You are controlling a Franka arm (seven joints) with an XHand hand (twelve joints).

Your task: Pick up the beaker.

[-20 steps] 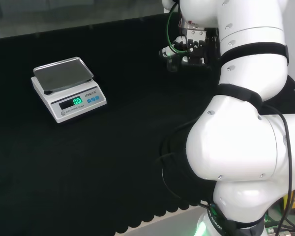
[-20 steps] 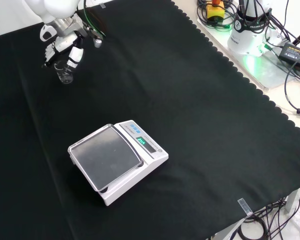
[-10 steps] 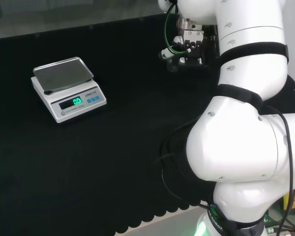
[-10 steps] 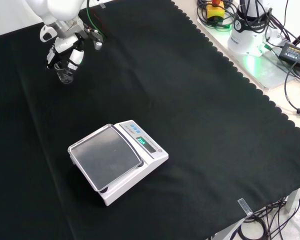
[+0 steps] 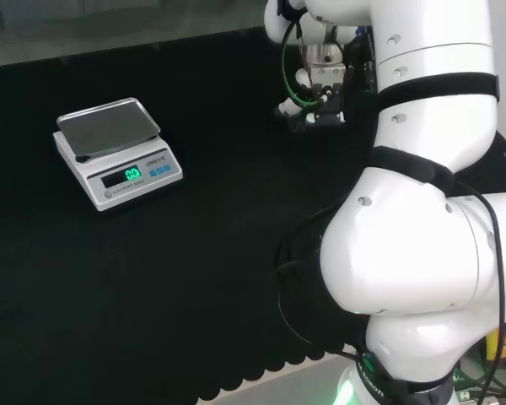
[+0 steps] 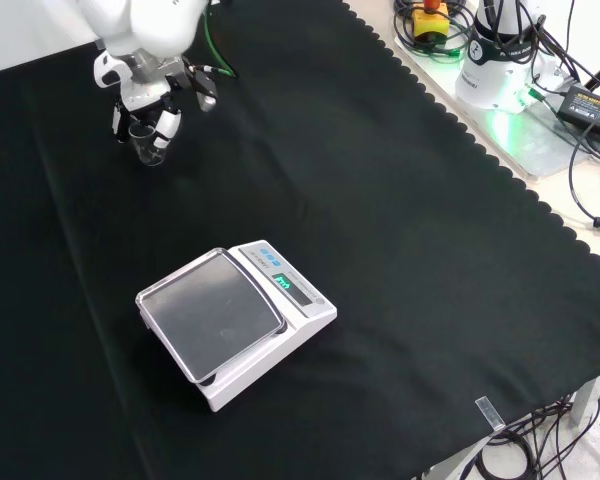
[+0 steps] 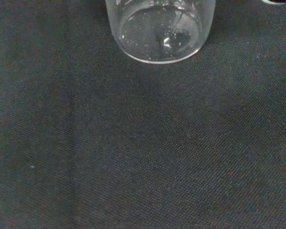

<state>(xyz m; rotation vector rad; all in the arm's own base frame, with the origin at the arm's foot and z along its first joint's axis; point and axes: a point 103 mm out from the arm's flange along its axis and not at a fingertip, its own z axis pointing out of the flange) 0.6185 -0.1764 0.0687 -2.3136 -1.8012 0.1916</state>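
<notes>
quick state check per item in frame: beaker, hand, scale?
beaker: clear glass, upright, looks empty, held between the hand's fingers; whether its base has left the cloth cannot be told
hand: fingers curled round the beaker, at the far end of the cloth in the front view
scale: switched on, green display lit, pan bare
black cloth: flat over the bench
</notes>
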